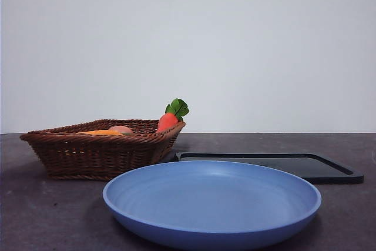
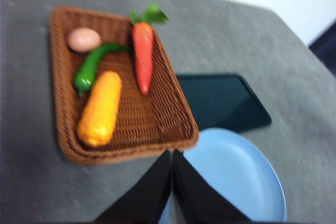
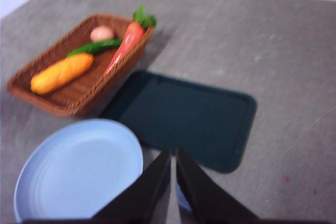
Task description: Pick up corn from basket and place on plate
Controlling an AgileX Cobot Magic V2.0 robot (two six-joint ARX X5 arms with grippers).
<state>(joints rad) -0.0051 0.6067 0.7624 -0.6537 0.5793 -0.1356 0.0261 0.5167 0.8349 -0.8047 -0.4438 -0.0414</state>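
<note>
The orange-yellow corn (image 2: 100,108) (image 3: 61,72) lies in the brown wicker basket (image 2: 173,124) (image 3: 79,100) (image 1: 100,151); the front view shows only a sliver of corn (image 1: 101,133) above the rim. The blue plate (image 1: 211,204) (image 2: 236,171) (image 3: 79,169) sits empty in front of the basket. My left gripper (image 2: 172,153) hovers high above the near basket rim and the plate's edge, jaws shut and empty. Also raised, my right gripper (image 3: 173,153) hangs over the plate's edge beside the tray, shut with nothing in it. Neither gripper appears in the front view.
In the basket also lie a red-orange carrot (image 2: 143,56) (image 3: 122,51) (image 1: 168,121), a green pepper (image 2: 92,66) (image 3: 94,47) and a small pinkish round item (image 2: 84,39) (image 3: 102,33). A flat black tray (image 1: 276,166) (image 3: 184,119) (image 2: 220,100) lies right of the basket, behind the plate.
</note>
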